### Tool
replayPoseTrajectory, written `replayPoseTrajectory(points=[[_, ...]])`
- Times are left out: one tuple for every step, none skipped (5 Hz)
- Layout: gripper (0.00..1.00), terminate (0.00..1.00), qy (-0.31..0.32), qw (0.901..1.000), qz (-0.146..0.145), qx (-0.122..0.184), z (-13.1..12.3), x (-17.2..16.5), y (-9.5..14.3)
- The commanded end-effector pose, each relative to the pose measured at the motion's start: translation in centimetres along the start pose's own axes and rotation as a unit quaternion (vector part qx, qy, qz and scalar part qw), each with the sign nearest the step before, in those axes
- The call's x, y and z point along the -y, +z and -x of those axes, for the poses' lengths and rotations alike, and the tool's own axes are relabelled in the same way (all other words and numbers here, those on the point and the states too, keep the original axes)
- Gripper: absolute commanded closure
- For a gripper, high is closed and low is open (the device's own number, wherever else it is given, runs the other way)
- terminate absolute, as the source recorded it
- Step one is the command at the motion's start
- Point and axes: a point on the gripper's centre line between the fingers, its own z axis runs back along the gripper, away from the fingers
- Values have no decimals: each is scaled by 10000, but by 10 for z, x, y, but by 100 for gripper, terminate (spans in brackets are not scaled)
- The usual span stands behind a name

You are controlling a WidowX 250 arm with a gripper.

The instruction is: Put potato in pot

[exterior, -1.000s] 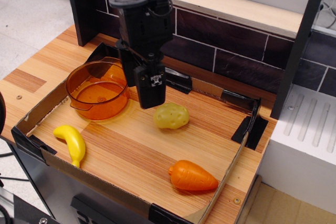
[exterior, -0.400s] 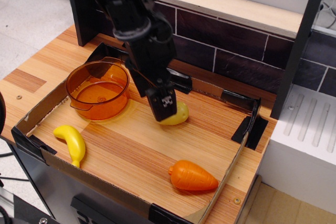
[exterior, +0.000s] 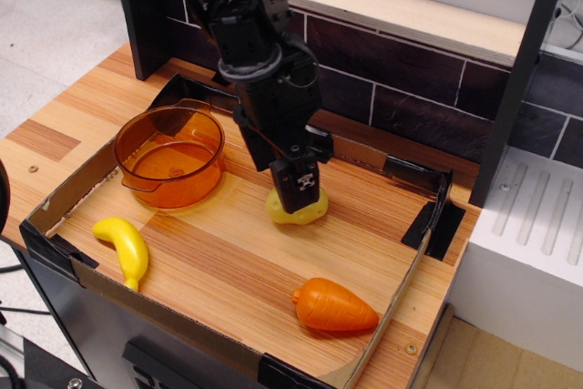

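The pale yellow potato [exterior: 293, 213] lies on the wooden tray floor, right of the pot. My gripper [exterior: 300, 190] has come down right over it. The near finger [exterior: 300, 181] covers the potato's top, and only its lower part shows. The far finger is hidden, so I cannot tell whether the jaws are open around the potato or shut on it. The potato rests on the floor, not lifted. The translucent orange pot [exterior: 169, 155] stands empty at the tray's back left, clear of the gripper.
A yellow banana [exterior: 127, 250] lies front left and an orange carrot [exterior: 333, 306] front right. A low cardboard wall [exterior: 68, 190] with black corner clips rims the tray. A dark tiled back wall stands behind, and a white block [exterior: 524, 243] sits to the right.
The gripper has moved right from beside the pot and dropped onto the potato, now covering its top. The potato, pot, banana and carrot have stayed where they were.
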Motion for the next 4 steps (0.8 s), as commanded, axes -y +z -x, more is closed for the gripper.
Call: replayPoseTrajectory(points=[[0,0,-100,9992,-380,-111,-8,-2,-21],[0,0,-95,9991,-399,-122,-9,-3,-26],[100,0,53,9991,-405,-131,-10,-8,-18],[100,0,189,9983,-547,96,-9,-8,1]])
